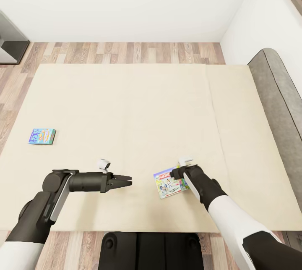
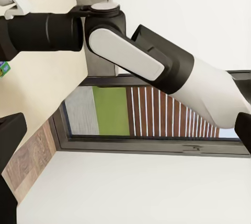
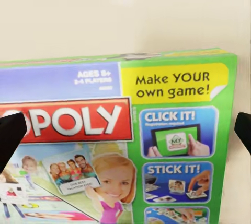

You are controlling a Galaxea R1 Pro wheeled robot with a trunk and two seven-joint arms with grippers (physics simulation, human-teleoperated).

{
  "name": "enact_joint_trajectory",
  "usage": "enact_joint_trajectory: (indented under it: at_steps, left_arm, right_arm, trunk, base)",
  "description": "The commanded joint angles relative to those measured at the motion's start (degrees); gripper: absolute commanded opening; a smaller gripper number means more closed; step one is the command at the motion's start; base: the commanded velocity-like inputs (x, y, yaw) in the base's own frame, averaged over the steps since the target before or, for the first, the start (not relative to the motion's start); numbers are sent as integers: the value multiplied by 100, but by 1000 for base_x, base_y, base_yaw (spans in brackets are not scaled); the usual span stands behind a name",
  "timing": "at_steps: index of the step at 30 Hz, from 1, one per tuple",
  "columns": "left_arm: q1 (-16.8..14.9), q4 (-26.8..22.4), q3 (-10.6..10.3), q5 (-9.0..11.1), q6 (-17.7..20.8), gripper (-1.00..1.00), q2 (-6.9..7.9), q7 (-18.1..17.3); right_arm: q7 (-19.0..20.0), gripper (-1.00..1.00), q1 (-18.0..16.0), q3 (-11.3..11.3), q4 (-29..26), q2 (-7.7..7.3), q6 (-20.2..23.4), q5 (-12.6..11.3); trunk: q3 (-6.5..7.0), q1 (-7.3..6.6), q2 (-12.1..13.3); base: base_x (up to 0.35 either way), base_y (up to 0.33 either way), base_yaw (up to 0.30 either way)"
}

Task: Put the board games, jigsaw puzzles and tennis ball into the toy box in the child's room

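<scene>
Right now the right gripper [image 1: 175, 173] is down over the Monopoly board game [image 1: 170, 182], which lies flat on the bed [image 1: 138, 106]. Its fingers [image 3: 10, 135] show at both edges of the right wrist view, spread wide apart with the box lid [image 3: 120, 130] directly below and between them, so it's open and not yet gripping; can't tell if the tips touch the box. Lid reads "Make YOUR own game!", green border, red logo band. From the head view the gripper sits at the box's far edge, wrist above the box's right side.

Left gripper [image 1: 126, 181] hangs over bare bed, pointing toward the right gripper, well apart from it, with the game between them but nearer the right one. Its fingers are spread apart in the left wrist view; it's open, holding nothing. Second board game [image 1: 42, 136], small blue box, lies flat on the bed far out beyond the left arm's elbow side, well apart from both grippers. Left wrist view catches the right arm [image 2: 157, 62] and a window [image 2: 151, 117].
</scene>
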Motion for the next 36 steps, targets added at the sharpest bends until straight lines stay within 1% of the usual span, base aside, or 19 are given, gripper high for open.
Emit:
enact_joint_trajectory:
  at_steps: [1, 20, 36]
  left_arm:
    - [-3, -1, -8, 19, 60, 100, 6, -4]
    - [-5, -1, -8, 19, 60, 100, 11, -4]
    - [-6, -1, -8, 19, 52, 100, 2, -4]
  right_arm:
    - [-13, 100, 1, 22, -5, -2, 28, -18]
    - [-3, 100, 34, 28, 75, -7, 23, -32]
    - [100, 100, 48, 27, 128, -5, -11, -30]
  trunk:
    - [-6, 3, -9]
    - [-6, 3, -9]
    - [-6, 3, -9]
  base:
    - [0, 0, 0]
    - [0, 0, 0]
    - [0, 0, 0]
